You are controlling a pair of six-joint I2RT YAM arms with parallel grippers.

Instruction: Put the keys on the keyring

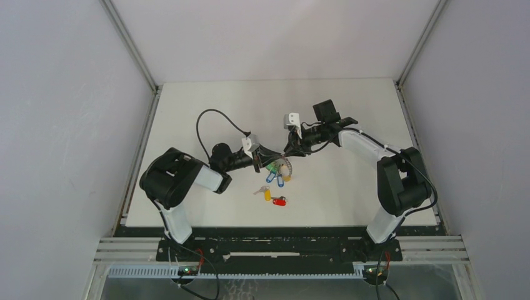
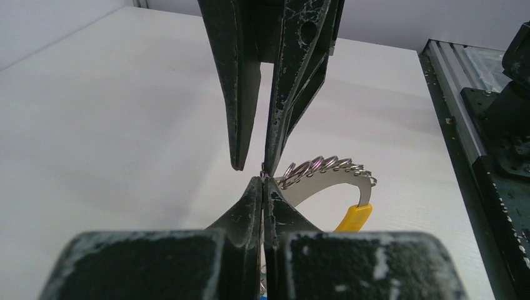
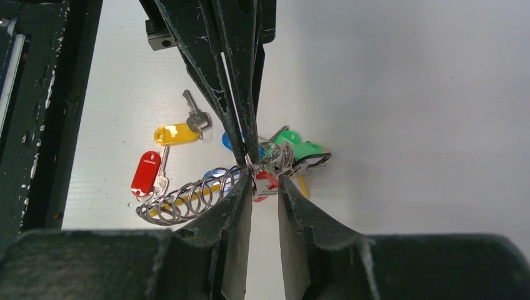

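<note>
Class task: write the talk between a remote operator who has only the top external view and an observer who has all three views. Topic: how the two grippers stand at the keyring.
Operator: From above, the left gripper and the right gripper crowd the keyring. Is the left one holding it?
Observer: Yes. The left wrist view shows the left gripper shut, pinching the keyring at its wire.
Operator: And the right one?
Observer: In the right wrist view its fingers stand apart with a small red piece in the gap. I cannot tell whether the piece is clamped.
</note>
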